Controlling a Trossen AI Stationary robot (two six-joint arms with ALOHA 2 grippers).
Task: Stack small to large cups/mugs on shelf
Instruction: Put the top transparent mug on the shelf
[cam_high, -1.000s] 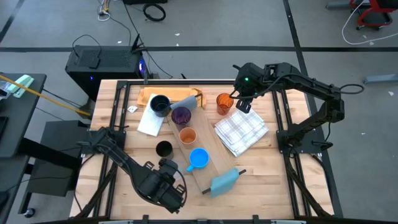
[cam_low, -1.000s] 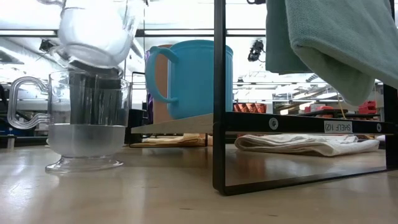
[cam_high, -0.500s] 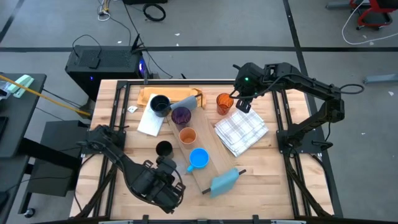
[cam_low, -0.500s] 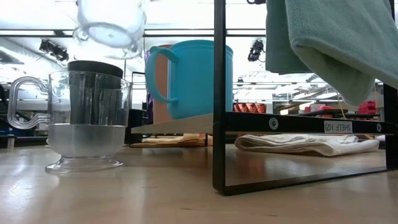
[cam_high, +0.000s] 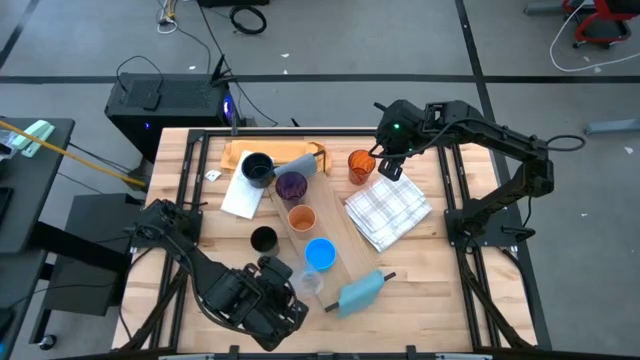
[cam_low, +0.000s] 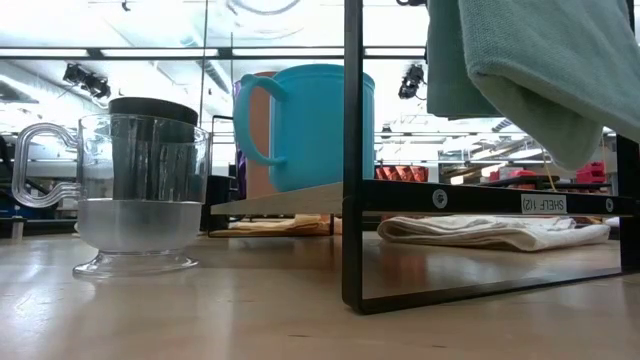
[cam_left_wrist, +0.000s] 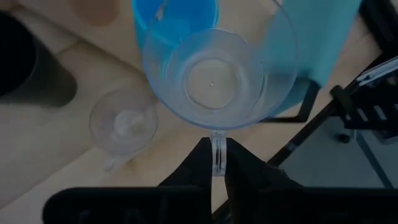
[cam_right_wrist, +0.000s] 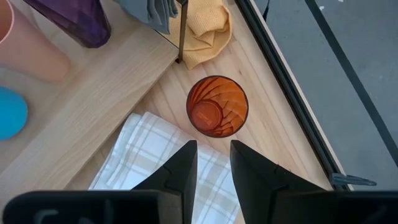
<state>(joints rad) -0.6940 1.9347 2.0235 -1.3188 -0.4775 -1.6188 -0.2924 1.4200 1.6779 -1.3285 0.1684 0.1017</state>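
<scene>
Clear glass cup hung by its handle in the left gripper's shut jaws; three cups lined the shelf. Right gripper, slightly open, empty, hovered above an orange cup.

Tabletop: pale wood planks, set in a black metal frame.
Checked cloth: white with grey lines, folded, lying flat on the tabletop's right half.
Yellow cloth: crumpled, at the far edge of the tabletop.
White paper: flat sheet, left of centre.
Teal towel: draped over a black frame, hanging at upper right in the low view.
Black case: on the grey floor beyond the tabletop, cables beside it.
</scene>
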